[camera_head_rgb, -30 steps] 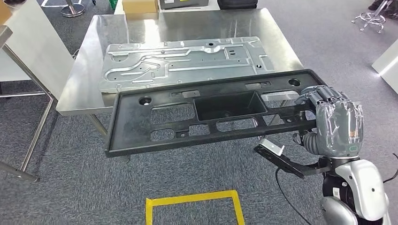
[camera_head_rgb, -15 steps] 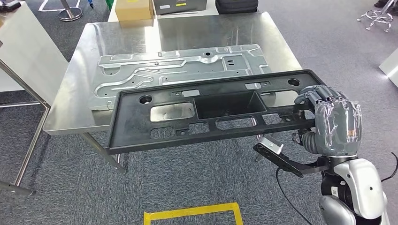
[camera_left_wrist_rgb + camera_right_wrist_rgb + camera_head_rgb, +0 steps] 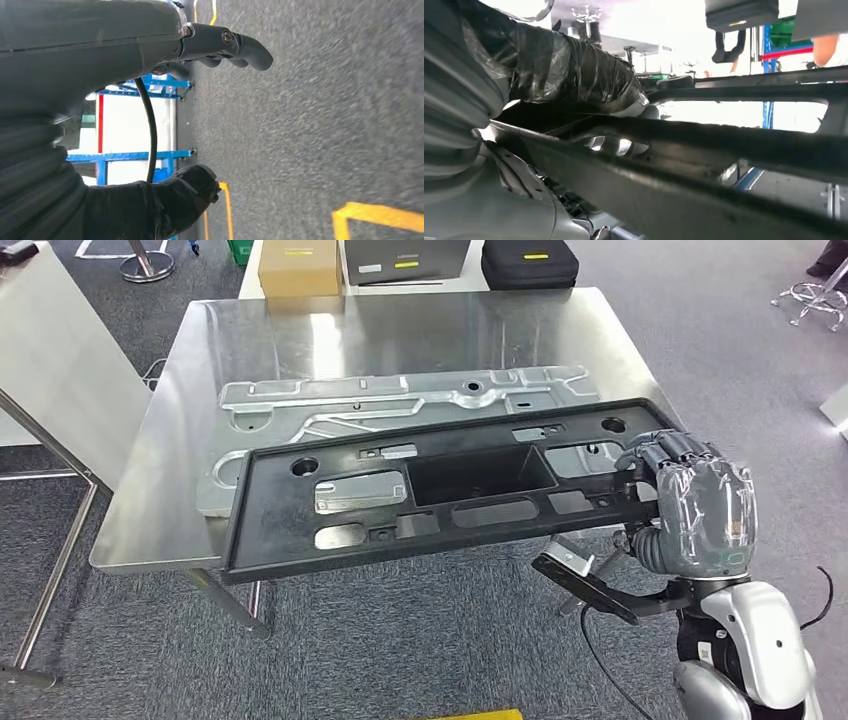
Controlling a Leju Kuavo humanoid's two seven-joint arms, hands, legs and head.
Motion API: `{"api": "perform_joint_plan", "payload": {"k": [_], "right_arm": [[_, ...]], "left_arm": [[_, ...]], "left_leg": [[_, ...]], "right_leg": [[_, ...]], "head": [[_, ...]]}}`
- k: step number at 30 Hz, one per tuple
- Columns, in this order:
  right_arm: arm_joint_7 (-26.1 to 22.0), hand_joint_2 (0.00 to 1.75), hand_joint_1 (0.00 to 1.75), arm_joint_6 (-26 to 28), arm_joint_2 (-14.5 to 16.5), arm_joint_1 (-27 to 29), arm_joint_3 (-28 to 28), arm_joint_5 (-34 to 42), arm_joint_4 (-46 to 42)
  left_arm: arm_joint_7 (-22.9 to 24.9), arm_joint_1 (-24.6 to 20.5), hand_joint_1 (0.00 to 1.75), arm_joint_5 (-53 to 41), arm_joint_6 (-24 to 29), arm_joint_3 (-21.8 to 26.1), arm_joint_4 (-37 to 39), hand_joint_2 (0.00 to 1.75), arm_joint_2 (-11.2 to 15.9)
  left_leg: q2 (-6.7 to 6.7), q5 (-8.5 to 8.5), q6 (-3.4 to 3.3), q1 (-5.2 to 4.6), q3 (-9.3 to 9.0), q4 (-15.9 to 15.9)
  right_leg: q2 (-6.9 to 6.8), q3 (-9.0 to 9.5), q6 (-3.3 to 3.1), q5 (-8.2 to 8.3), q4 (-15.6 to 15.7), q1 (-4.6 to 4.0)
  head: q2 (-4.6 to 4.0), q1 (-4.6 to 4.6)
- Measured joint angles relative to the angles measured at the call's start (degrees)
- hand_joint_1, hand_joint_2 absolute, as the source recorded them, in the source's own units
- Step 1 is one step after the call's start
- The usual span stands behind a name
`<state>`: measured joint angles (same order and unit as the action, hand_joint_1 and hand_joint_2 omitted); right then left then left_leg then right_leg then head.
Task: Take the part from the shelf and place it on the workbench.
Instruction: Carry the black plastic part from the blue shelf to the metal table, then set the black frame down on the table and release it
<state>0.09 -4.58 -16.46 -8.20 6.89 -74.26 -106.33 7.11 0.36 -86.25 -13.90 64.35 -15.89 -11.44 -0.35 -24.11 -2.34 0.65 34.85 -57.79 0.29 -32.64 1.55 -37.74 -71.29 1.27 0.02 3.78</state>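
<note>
One part (image 3: 440,495) in right hand (image 3: 690,505)

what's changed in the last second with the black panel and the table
The robot has stepped closer, so the whole view shifted. The black panel now overlaps more of the steel workbench and the silver plate on it. The right hand still grips the panel's end; nothing released.

Black part (image 3: 440,495), matte. Workbench (image 3: 400,330) bare silver steel; stamped plate (image 3: 380,405) on it pale silver-grey. Right hand (image 3: 695,505) grey under clear glossy wrap. Upper frame: tan box (image 3: 299,267), black case (image 3: 528,262) with yellow label. Carpet (image 3: 420,640) speckled grey.
</note>
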Motion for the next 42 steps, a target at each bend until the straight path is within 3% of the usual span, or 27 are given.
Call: {"api": "perform_joint_plan", "payload": {"k": [1, 2, 3, 6, 7, 8, 10, 12, 14, 16, 17, 18, 20, 21, 22, 25, 27, 28, 30, 31, 32, 33, 34, 36, 38, 42], "right_arm": [[0.02, 1.75, 1.75, -0.11, 0.01, 0.16, 0.09, -0.03, 0.23], [0.03, 1.75, 1.75, -0.25, 0.02, 0.3, 0.21, -0.07, 0.47], [0.05, 1.75, 1.75, -0.36, 0.03, 0.43, 0.35, -0.13, 0.69], [0.21, 1.75, 1.75, -0.55, 0.11, 0.89, 0.82, -0.4, 1.29], [0.28, 1.75, 1.75, -0.57, 0.14, 1.07, 0.97, -0.53, 1.44], [0.35, 1.75, 1.75, -0.58, 0.2, 1.24, 1.11, -0.65, 1.55], [0.45, 1.75, 1.75, -0.57, 0.34, 1.36, 1.33, -0.85, 1.68], [0.53, 1.75, 1.75, -0.56, 0.53, 1.4, 1.43, -0.94, 1.82], [0.56, 1.75, 1.75, -0.56, 0.78, 1.43, 1.54, -0.95, 2.0], [0.56, 1.75, 1.75, -0.57, 1.01, 1.59, 1.68, -0.95, 2.21], [0.57, 1.75, 1.75, -0.57, 1.09, 1.68, 1.73, -0.95, 2.32], [0.59, 1.75, 1.75, -0.57, 1.16, 1.76, 1.76, -0.96, 2.44], [0.66, 1.75, 1.75, -0.58, 1.41, 1.81, 1.82, -1.06, 2.73], [0.69, 1.75, 1.75, -0.61, 1.56, 1.8, 1.85, -1.15, 2.9], [0.72, 1.75, 1.75, -0.63, 1.71, 1.81, 1.91, -1.25, 3.1], [0.86, 1.75, 1.75, -0.69, 2.04, 1.85, 2.2, -1.83, 3.66], [1.01, 1.75, 1.75, -0.81, 2.08, 1.61, 2.32, -2.71, 4.11], [1.1, 1.75, 1.75, -0.95, 2.08, 1.34, 2.39, -3.22, 4.55], [1.43, 1.75, 1.75, -1.44, 2.08, 0.61, 2.5, -3.98, 6.07], [1.68, 1.75, 1.75, -1.71, 2.08, 0.26, 2.52, -4.3, 7.08], [1.93, 1.75, 1.75, -1.97, 2.08, -0.09, 2.52, -4.64, 8.15], [2.19, 1.75, 1.75, -2.17, 2.08, -0.49, 2.49, -5.02, 9.19], [2.44, 1.75, 1.75, -2.35, 2.07, -1.0, 2.41, -5.45, 10.26], [2.86, 1.75, 1.75, -2.56, 2.06, -2.21, 2.1, -6.22, 12.55], [3.27, 1.75, 1.75, -2.57, 2.05, -3.57, 1.59, -7.14, 15.19], [4.07, 1.75, 1.75, -2.55, 2.05, -6.46, 0.3, -9.05, 21.16]], "left_arm": [[-0.01, 0.0, 0.0, 0.0, 0.01, 0.0, 0.0, 1.75, 0.01], [-0.01, 0.0, 0.0, 0.0, 0.02, 0.0, 0.0, 1.75, 0.02], [-0.01, 0.0, 0.0, 0.0, 0.03, 0.0, 0.0, 1.75, 0.03], [-0.01, 0.02, 0.0, 0.0, 0.02, 0.0, 0.05, 1.75, -0.14], [-0.01, -0.03, 0.0, 0.0, 0.02, 0.0, 0.07, 1.75, -0.21], [-0.02, -0.13, 0.0, 0.0, 0.02, 0.0, 0.09, 1.75, -0.25], [-0.02, -0.2, 0.0, 0.0, 0.05, 0.0, 0.09, 1.75, -0.21], [-0.03, -0.29, 0.0, 0.0, 0.07, 0.0, 0.09, 1.75, -0.25], [-0.03, -0.39, 0.0, 0.0, 0.08, 0.0, 0.09, 1.75, -0.24], [-0.02, -0.38, 0.0, 0.0, 0.09, 0.0, 0.08, 1.75, -0.1], [-0.01, -0.32, 0.0, 0.0, 0.09, 0.0, 0.07, 1.75, -0.05], [-0.01, -0.26, 0.0, 0.0, 0.09, 0.0, 0.07, 1.75, -0.03], [-0.01, -0.08, 0.0, 0.0, 0.09, 0.0, 0.07, 1.75, 0.01], [0.0, -0.03, 0.0, 0.0, 0.09, -0.01, 0.08, 1.75, 0.03], [0.01, 0.01, 0.0, 0.0, 0.09, -0.01, 0.08, 1.75, 0.07], [0.08, 0.04, 0.0, 0.0, 0.11, -0.01, 0.07, 1.75, 0.15], [0.27, -0.01, 0.0, 0.0, 0.18, -0.03, 0.07, 1.75, 0.19], [0.38, -0.07, 0.0, 0.0, 0.26, -0.06, 0.07, 1.75, 0.25], [0.45, -0.2, 0.0, 0.0, 0.49, -0.18, 0.07, 1.75, 0.39], [0.4, -0.25, 0.0, 0.0, 0.57, -0.25, 0.07, 1.75, 0.48], [0.32, -0.27, 0.0, 0.0, 0.61, -0.31, 0.07, 1.75, 0.56], [0.25, -0.26, 0.0, 0.0, 0.61, -0.37, 0.07, 1.75, 0.65], [0.19, -0.25, 0.0, 0.0, 0.61, -0.42, 0.07, 1.75, 0.74], [0.12, -0.19, 0.0, 0.0, 0.6, -0.56, 0.08, 1.75, 0.83], [0.07, -0.18, 0.0, 0.0, 0.57, -0.85, 0.09, 1.75, 1.02], [0.03, -0.35, 0.0, 0.0, 0.39, -1.81, 0.1, 1.75, 1.37]], "left_leg": [[-0.1, -0.73, -0.08, -0.19, -0.86, 0.0], [-0.18, -1.5, -0.15, -0.41, -1.87, -0.01], [-0.23, -2.26, -0.18, -0.64, -2.91, -0.02], [-0.36, -4.21, 0.11, -0.99, -5.09, -0.05], [-0.44, -4.53, 0.43, -0.91, -5.48, 0.0], [-0.51, -4.52, 0.84, -0.85, -5.76, -0.15], [-0.49, -4.43, 1.58, -0.62, -5.94, -0.82], [-0.34, -5.4, 2.07, -0.51, -4.68, -4.15], [-0.2, -8.15, 2.53, -0.29, -0.73, -10.65], [-0.11, -10.37, 2.97, -0.08, 3.41, -15.39], [-0.09, -10.06, 3.14, -0.03, 4.26, -15.25], [-0.06, -8.35, 3.26, 0.01, 4.18, -13.14], [-0.04, -2.66, 3.18, -0.02, 2.41, -5.78], [-0.01, -0.89, 2.91, -0.14, 1.63, -2.78], [-0.02, 0.25, 2.48, -0.28, 1.29, -1.17], [-0.01, 0.46, 1.26, -0.45, 0.97, -0.54], [0.04, 0.27, 0.55, -0.31, 0.21, 0.08], [0.07, 0.1, 0.2, -0.25, -0.16, 0.31], [0.11, -0.5, -0.26, -0.34, -0.64, 0.33], [0.08, -0.84, -0.33, -0.4, -0.9, 0.28], [0.03, -1.2, -0.33, -0.45, -1.23, 0.2], [-0.02, -1.6, -0.3, -0.48, -1.65, 0.07], [-0.06, -2.04, -0.22, -0.5, -2.14, -0.08], [-0.09, -2.8, 0.07, -0.58, -2.81, -0.35], [-0.09, -3.23, 0.27, -0.69, -2.7, -0.72], [0.05, -3.32, 0.24, -0.57, -2.53, -0.77]], "right_leg": [[-0.01, -1.73, -0.06, -1.86, -0.75, -0.03], [-0.01, -2.79, -0.25, -2.39, 0.09, -0.06], [-0.01, -3.21, -0.56, -1.14, 2.2, -0.16], [0.0, -3.12, -2.09, 9.68, 10.07, -1.11], [0.01, -3.01, -2.53, 12.03, 11.43, -1.52], [0.05, -2.81, -2.82, 12.67, 11.95, -1.81], [0.13, -1.41, -3.36, 12.6, 13.11, -1.82], [0.14, 0.23, -3.98, 12.22, 13.92, -1.5], [0.06, 1.2, -4.35, 11.51, 14.16, -1.39], [0.12, 2.01, -4.24, 10.64, 14.14, -1.32], [0.16, 2.56, -4.12, 10.17, 14.14, -1.25], [0.2, 3.29, -3.95, 9.61, 14.13, -1.16], [0.19, 4.72, -3.48, 8.39, 14.05, -1.05], [0.24, 5.12, -3.17, 7.86, 13.95, -1.06], [0.28, 5.24, -2.82, 7.43, 13.86, -1.08], [0.34, 5.36, -1.8, 6.59, 13.92, -1.05], [0.15, 4.59, -1.29, 5.24, 11.79, -0.92], [0.05, 3.1, -1.08, 4.0, 8.98, -0.83], [0.01, -1.83, -0.73, 1.57, 1.14, -0.67], [0.0, -4.08, -0.6, 1.46, -1.62, -0.57], [-0.01, -5.45, -0.53, 2.47, -2.5, -0.48], [-0.02, -5.63, -0.55, 4.64, -1.05, -0.43], [-0.03, -4.78, -0.68, 7.54, 2.29, -0.44], [-0.14, -2.55, -1.22, 11.23, 8.66, -0.72], [-0.2, -1.37, -1.48, 11.5, 11.48, -1.0], [0.05, -1.11, -1.46, 11.18, 12.19, -1.32]], "head": [[0.0, 0.01], [0.0, 0.01], [0.0, 0.01], [-0.01, 0.1], [-0.02, 0.1], [-0.01, 0.12], [-0.01, 0.05], [-0.01, 0.06], [-0.01, 0.09], [-0.01, 0.1], [-0.01, 0.1], [-0.01, 0.1], [-0.02, 0.07], [-0.02, 0.07], [-0.02, 0.07], [-0.02, 0.08], [-0.02, 0.07], [-0.01, 0.05], [-0.01, 0.05], [-0.01, 0.06], [-0.02, 0.06], [-0.02, 0.05], [-0.02, 0.05], [-0.01, 0.05], [-0.01, 0.08], [-0.01, 0.11]]}}
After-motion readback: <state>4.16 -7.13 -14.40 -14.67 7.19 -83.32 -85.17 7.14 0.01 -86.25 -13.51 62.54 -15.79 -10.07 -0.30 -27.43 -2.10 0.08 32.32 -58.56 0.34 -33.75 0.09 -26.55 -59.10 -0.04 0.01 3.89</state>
